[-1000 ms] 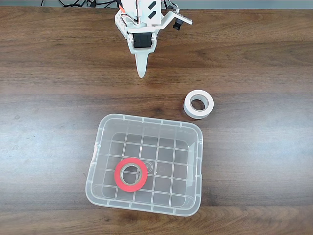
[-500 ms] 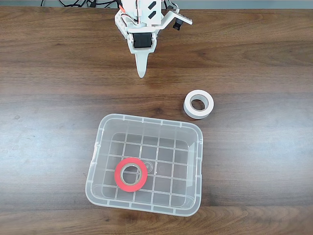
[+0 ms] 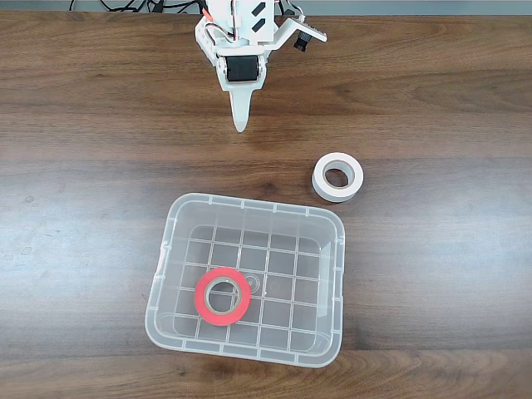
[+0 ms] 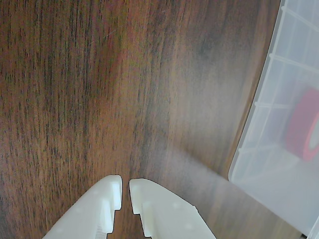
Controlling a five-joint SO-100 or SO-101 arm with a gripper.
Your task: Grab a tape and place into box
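Nothing is seen to have moved since the earlier frames. From the fixed view, the gripper (image 3: pixel 241 125) is parked at twelve o'clock on the wooden counter (image 3: pixel 83 166), its fingers pressed nearly together and nothing pinched. The glossy red tape (image 3: pixel 222 296) lies flat inside the translucent, grid-bottomed box (image 3: pixel 166 241), so the placement is judged done; the arm is best left resting. A white tape roll (image 3: pixel 337 177) sits outside at two o'clock of the box. From the wrist view, the gripper (image 4: pixel 125 191) is shown almost closed over dark grain, the box (image 4: pixel 264 114) at three o'clock, the tape (image 4: pixel 301 127) within it.
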